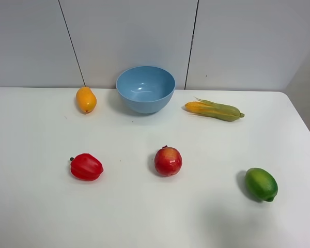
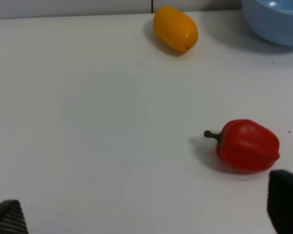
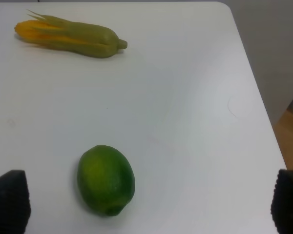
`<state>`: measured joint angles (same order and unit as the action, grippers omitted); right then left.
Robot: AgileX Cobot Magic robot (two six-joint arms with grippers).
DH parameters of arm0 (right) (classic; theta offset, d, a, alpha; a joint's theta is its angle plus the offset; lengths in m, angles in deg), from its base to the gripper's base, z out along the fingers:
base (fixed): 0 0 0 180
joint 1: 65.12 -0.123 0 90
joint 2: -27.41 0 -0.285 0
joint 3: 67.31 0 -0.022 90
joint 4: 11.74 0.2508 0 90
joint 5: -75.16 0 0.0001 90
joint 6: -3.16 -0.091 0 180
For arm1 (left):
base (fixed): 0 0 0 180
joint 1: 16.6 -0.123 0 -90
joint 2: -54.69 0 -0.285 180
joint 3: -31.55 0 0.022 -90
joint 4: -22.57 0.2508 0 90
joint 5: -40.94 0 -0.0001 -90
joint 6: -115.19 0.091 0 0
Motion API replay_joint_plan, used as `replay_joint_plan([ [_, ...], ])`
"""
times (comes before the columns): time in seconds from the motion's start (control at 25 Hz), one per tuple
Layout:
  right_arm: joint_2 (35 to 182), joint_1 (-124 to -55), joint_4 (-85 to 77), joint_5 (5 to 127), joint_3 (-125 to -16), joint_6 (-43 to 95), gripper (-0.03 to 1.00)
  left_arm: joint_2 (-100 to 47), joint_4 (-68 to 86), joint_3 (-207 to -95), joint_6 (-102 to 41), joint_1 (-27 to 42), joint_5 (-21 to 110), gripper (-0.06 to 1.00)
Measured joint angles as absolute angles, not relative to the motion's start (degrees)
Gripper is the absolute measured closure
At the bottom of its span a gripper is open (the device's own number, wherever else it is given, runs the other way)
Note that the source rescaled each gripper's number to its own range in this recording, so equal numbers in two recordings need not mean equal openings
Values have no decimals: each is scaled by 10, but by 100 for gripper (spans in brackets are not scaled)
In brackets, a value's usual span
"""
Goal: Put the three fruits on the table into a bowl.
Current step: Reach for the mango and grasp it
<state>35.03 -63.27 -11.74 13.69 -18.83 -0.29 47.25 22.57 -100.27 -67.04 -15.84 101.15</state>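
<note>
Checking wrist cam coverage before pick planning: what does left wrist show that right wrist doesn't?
Left wrist only: mango, red bell pepper, part of the bowl, left pincer open. Right wrist only: lime, corn cob, rounded corner of the table, right pincer open. Both: the white table surface. The pomegranate is in neither.

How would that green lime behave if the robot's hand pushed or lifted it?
The lime looks rounded and lies free on the flat table, so a nudge would probably roll it. Its glossy skin may slip in a loose grip.
</note>
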Motion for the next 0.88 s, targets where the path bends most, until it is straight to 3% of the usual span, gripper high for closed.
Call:
replay_joint_plan([
  [0.88,350,-633,-117,137,-188,-3,-3,472,226,-1003,-674,-158,1012,-5],
])
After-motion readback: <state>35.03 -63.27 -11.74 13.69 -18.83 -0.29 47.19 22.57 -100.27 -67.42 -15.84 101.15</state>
